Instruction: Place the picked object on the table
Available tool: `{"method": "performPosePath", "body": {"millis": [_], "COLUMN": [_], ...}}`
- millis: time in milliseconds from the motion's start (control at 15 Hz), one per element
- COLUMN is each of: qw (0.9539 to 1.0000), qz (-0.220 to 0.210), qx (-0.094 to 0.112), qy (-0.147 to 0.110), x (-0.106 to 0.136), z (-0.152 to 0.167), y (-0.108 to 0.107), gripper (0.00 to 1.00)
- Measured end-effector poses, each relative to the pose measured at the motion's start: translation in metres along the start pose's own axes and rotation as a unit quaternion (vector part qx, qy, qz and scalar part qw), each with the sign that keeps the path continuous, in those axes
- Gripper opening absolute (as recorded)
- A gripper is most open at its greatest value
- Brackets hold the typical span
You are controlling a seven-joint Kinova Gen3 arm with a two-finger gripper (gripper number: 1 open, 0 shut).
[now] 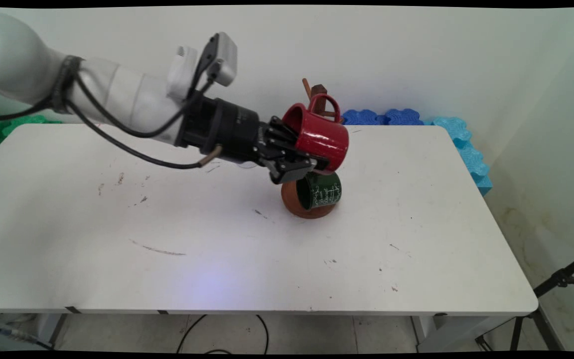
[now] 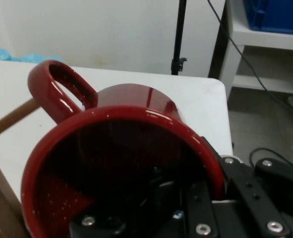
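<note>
Sideways, glossy red mug (image 1: 319,137) with loop handle, rim pinched by the gripper (image 1: 301,155), above a green mug (image 1: 323,191)

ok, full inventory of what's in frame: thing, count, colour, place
red mug: 1, red, held on its side above the stand, one finger inside its rim
green mug: 1, dark green with white lettering, hanging low on the stand
mug stand: 1, brown wood, round base mid-table, pegs behind the red mug
table: 1, white, scuffed
foam mats: several, blue, by the wall at the table's far right
tripod: 1, black, floor at right
gripper: 1, black, on white arm from left
</note>
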Motion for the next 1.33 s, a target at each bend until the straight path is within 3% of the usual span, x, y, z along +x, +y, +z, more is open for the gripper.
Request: {"method": "performPosePath", "body": {"millis": [267,667,1000,1333], "qw": [0.9995,0.9932,0.9798,0.9582], "qz": [-0.006,-0.006,0.002,0.020], "qx": [-0.016,-0.010,0.013,0.032], "qy": [-0.028,-0.115,-0.199,-0.284], "x": [-0.005,-0.021,-0.037,-0.054], "z": [-0.026,-0.065,-0.083,-0.078], "y": [-0.005,-0.040,-0.077,-0.106], "gripper": [0.00,0.00,0.00,0.00]}}
